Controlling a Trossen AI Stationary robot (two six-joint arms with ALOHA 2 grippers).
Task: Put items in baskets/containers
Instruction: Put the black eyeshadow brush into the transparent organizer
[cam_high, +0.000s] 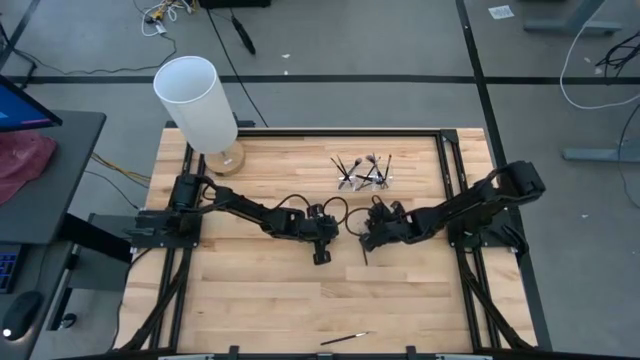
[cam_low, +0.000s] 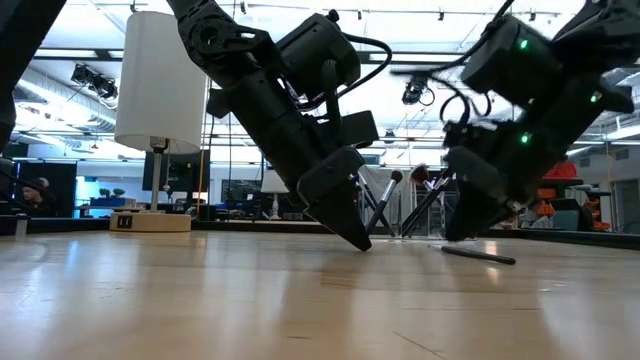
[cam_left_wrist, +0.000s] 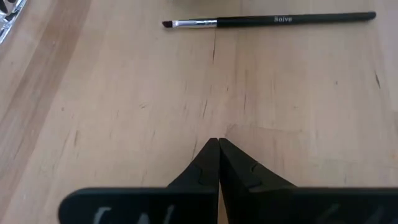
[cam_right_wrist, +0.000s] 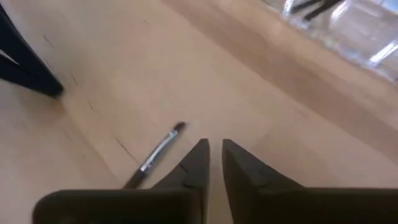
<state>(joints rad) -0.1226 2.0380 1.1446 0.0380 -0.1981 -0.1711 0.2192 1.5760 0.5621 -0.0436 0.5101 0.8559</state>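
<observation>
Left gripper (cam_left_wrist: 214, 149) pinched shut, empty, beside brush (cam_left_wrist: 267, 20) | right gripper (cam_right_wrist: 212, 149) narrow, brush beside its fingers, ungripped | step: pickup | next: re-centre over handle, carry to holder (cam_high: 364, 177)

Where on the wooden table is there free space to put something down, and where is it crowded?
Free: the left front of the light wooden table, below the left arm. Crowded: the centre, where the left tool and right tool meet, and the clear plastic holder of thin brushes behind them.

Our two matte black jointed arms, looped black cables at our wrists, green lights on our right arm (cam_low: 540, 90), tapered black fingers (cam_left_wrist: 214, 168), wedge-shaped tips
</observation>
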